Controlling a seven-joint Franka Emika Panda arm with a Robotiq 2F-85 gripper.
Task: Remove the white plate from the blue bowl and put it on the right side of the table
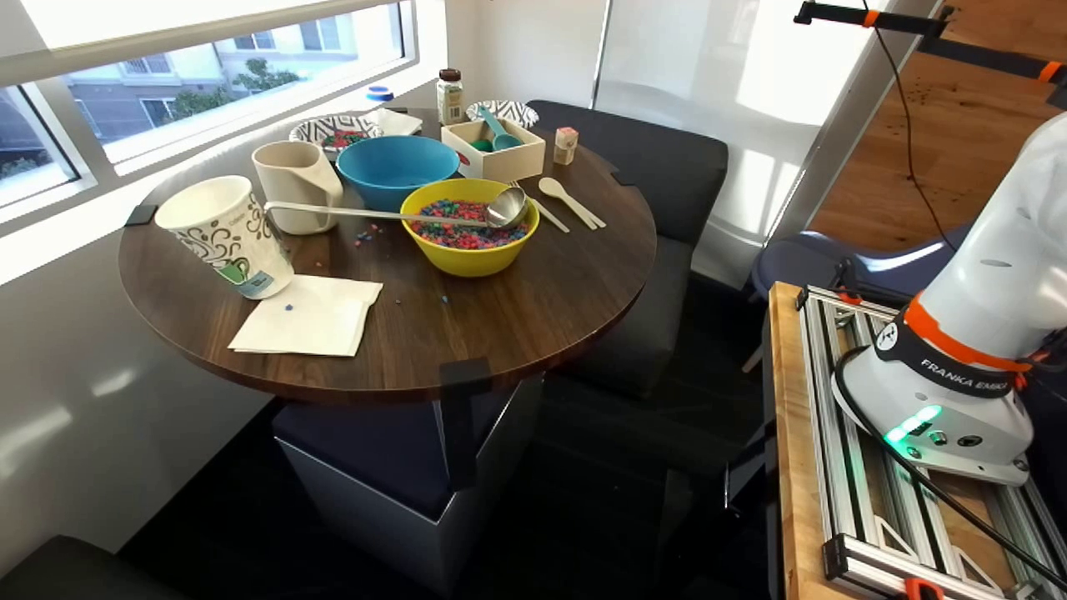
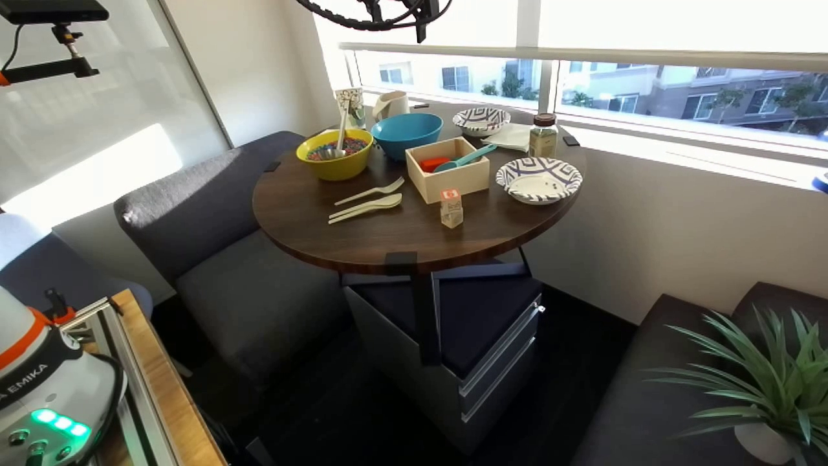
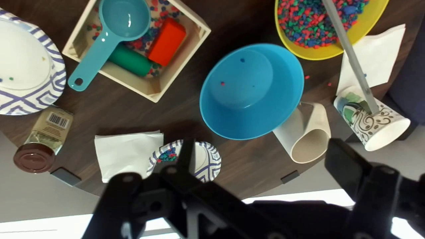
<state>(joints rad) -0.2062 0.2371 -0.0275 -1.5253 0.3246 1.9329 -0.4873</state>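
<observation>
Wrist view shows the claw [image 3: 261,142] released, its two dark fingers spread wide above the round wooden bench [image 1: 500,325]. Just ahead of the gap between those fingers sits the blue bowl [image 3: 252,89], a few tiny coloured bits inside it. Two white plates with geometric rims rest on the bench outside the blue bowl, and which one the task means cannot be told. The nearer white plate [image 3: 202,157], with a heap of coloured bits, is partly hidden by the claw's finger on that view's left; the farther white plate [image 3: 23,49], bearing some stray crumbs, lies well out to the claw's left. On that same side of the claw come a folded napkin [image 3: 127,151], beside the nearer white plate, and a brown-lidded spice jar [image 3: 48,136], just beside the farther white plate. Ahead and left of the claw, a pale wooden box [image 3: 176,68] holds a red block [image 3: 167,41], a green cylinder [image 3: 131,59] and a teal scoop [image 3: 127,20], whose handle juts over the box wall. Toward the claw's other finger stands the cream pitcher [image 3: 289,129], just beside the blue bowl, with a swirl-patterned paper cup [image 3: 362,126] farther right. Ahead and right of the claw is the yellow bowl [image 3: 308,54], full of red, blue and green bits; in both exterior views a metal ladle [image 1: 506,208] rests in it, handle over the rim.
</observation>
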